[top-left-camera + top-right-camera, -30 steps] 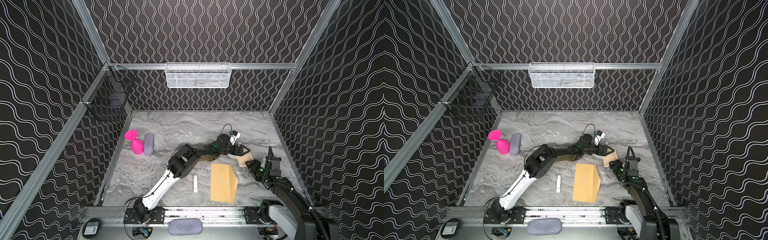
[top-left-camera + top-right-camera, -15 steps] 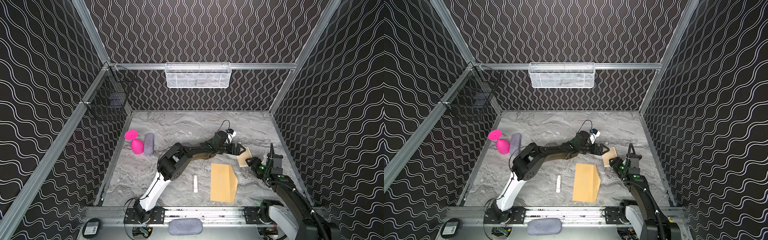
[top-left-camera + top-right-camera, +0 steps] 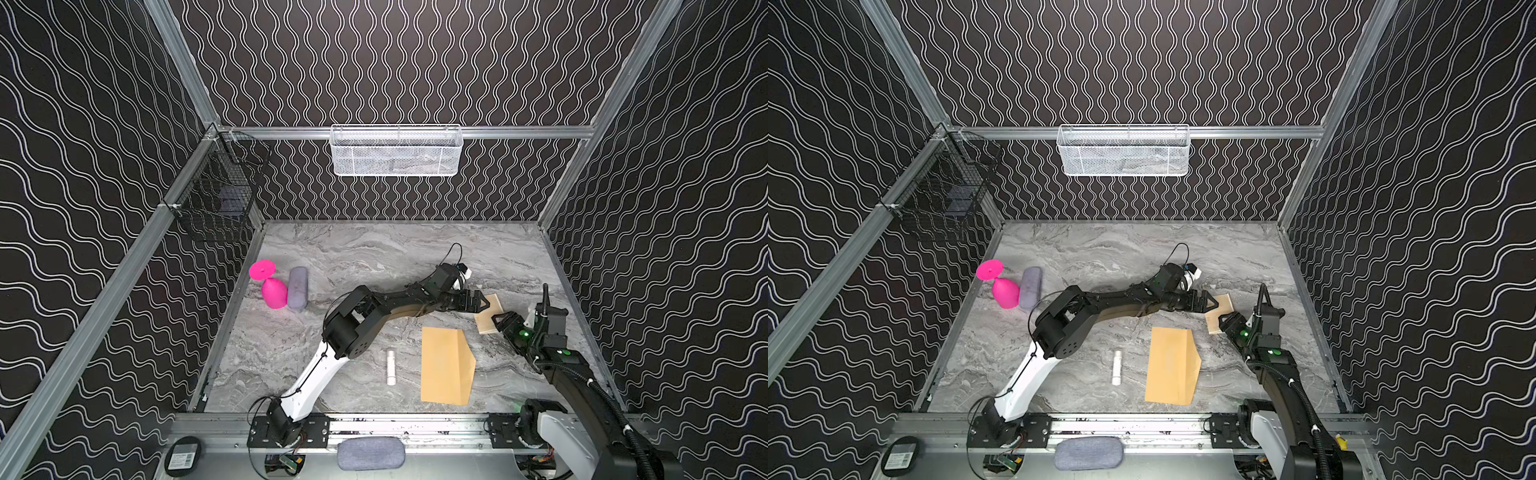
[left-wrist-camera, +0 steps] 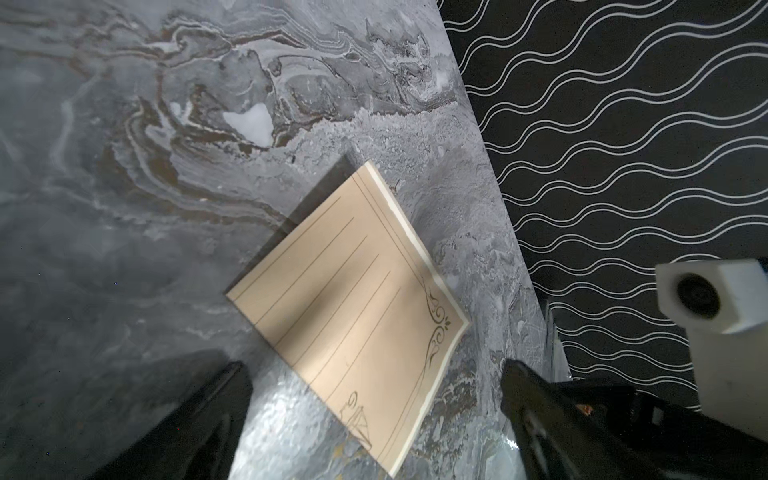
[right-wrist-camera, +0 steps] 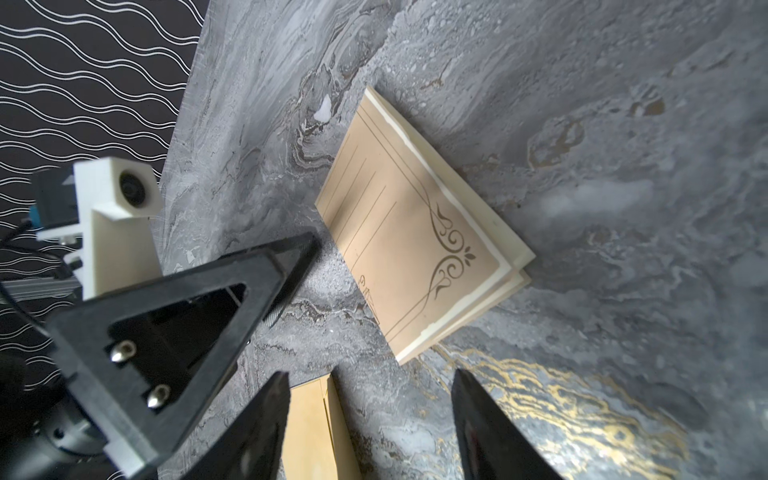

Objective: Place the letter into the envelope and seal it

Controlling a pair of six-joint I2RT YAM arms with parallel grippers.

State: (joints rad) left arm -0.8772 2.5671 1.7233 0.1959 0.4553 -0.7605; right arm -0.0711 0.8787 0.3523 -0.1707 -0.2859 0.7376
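The letter [image 3: 490,312] [image 3: 1220,312], a folded tan sheet with an ornate dark border, lies on the marble table near the right wall. Its folded layers fan apart at one corner [image 5: 415,232]. My left gripper [image 3: 478,301] [image 3: 1211,302] hovers at the letter's left edge, open wide. One corner of the letter [image 4: 353,299] lies between the spread fingers and neither finger touches it. My right gripper [image 3: 500,322] [image 3: 1225,322] is open just in front of the letter, holding nothing [image 5: 372,374]. The brown envelope [image 3: 444,365] [image 3: 1171,365] lies flat in front of the letter, its flap open to the right.
A white tube [image 3: 390,365] lies left of the envelope. A pink goblet [image 3: 272,289] and a grey case [image 3: 297,289] sit at the far left. A white mesh basket [image 3: 395,151] and a black wire basket [image 3: 216,195] hang on the walls. The right wall [image 4: 623,166] is close to the letter.
The left arm's elbow swung left and partly back while its gripper stayed at the letter and opened a little wider. The right gripper crept slightly towards the letter.
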